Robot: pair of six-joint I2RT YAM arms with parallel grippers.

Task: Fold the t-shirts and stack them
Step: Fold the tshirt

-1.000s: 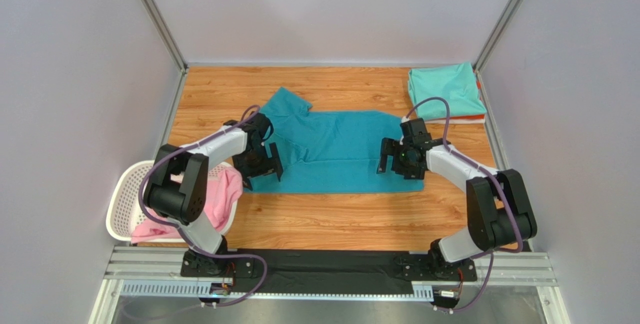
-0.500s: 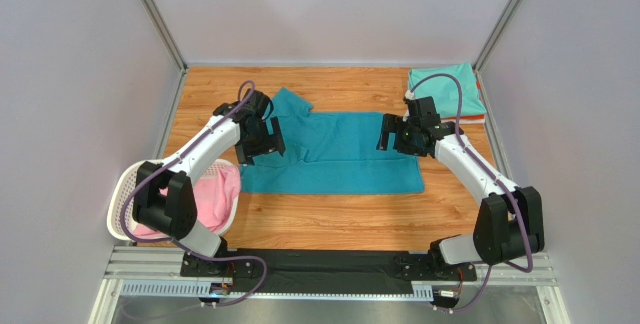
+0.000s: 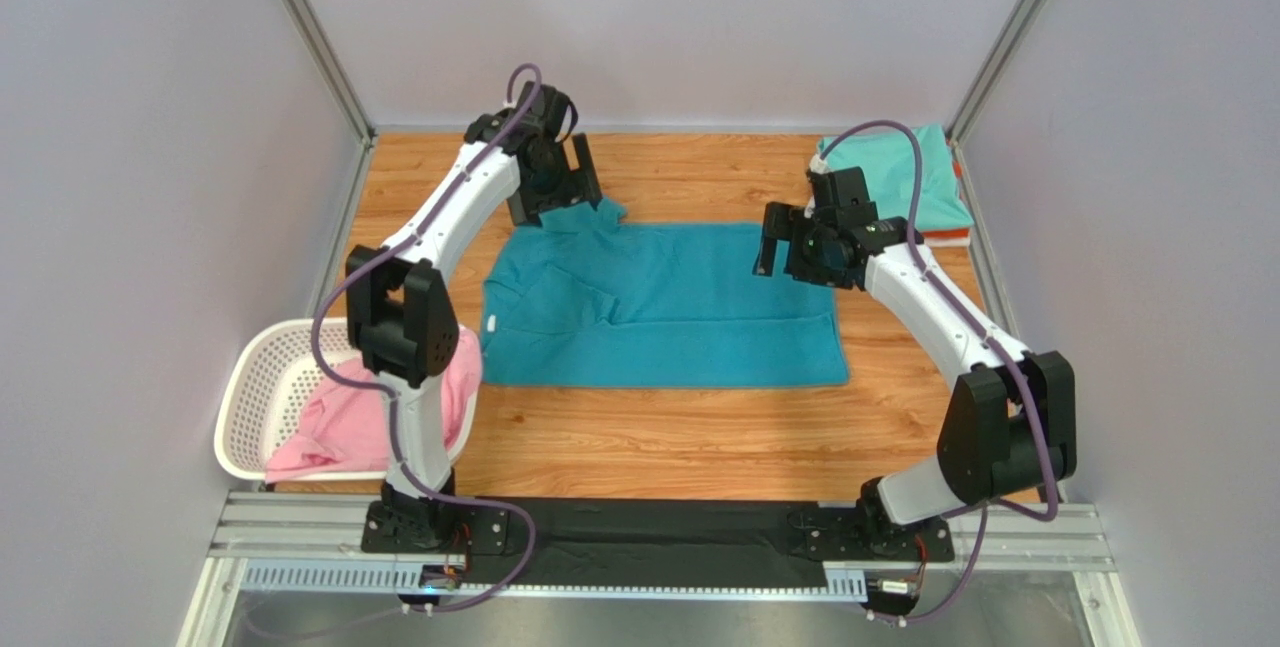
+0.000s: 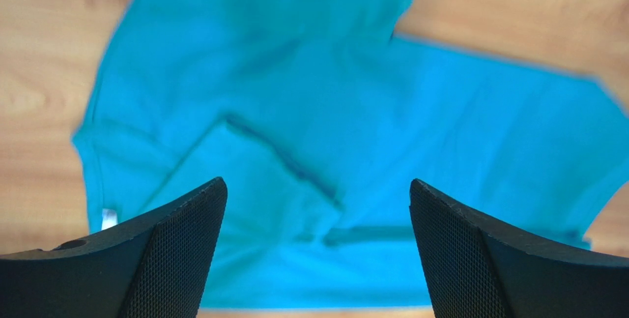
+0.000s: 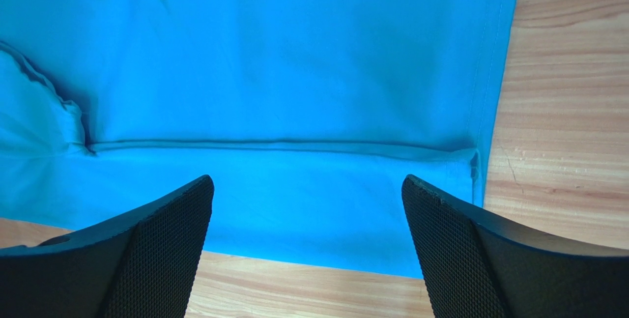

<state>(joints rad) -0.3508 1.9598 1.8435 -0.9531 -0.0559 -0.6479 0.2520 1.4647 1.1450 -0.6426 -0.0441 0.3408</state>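
Teal tee (image 3: 691, 317), mint tee (image 3: 902, 182), pink tee (image 3: 346, 437) — white lattice basket (image 3: 248, 377), wood-grain table (image 3: 676, 430).

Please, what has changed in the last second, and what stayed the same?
The left tool moved from the near left part of the teal t-shirt out to its far sleeve. The right tool moved a little farther out along the shirt's right side. Both are open and hold nothing. The teal t-shirt, the mint t-shirt and the pink t-shirt in the basket stayed in place.
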